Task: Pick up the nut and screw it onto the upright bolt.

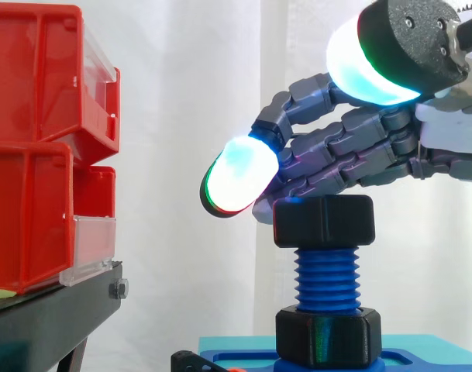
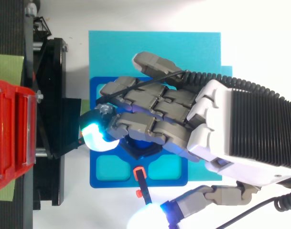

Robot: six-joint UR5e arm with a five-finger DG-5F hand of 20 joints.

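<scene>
A blue threaded bolt [image 1: 326,279] stands upright on a blue base [image 2: 107,176]. A black nut [image 1: 325,221] sits on the bolt's top end, and a second black nut [image 1: 327,337] sits at its foot. My hand [image 1: 360,155] hovers just above and behind the top nut, fingers stretched leftward over it and only slightly bent. One glowing fingertip [image 1: 237,177] hangs left of the nut. The thumb pad [image 1: 360,66] is raised well clear. From above, the hand [image 2: 159,114] covers the bolt, and only a black corner of the nut [image 2: 143,151] peeks out below the fingers.
Red bins [image 1: 34,139] are stacked on a black stand [image 1: 49,318] at the left, close to the fingertips. The blue base lies on a teal mat [image 2: 150,47]. A small orange and black clip [image 2: 139,172] sits at the base's near edge.
</scene>
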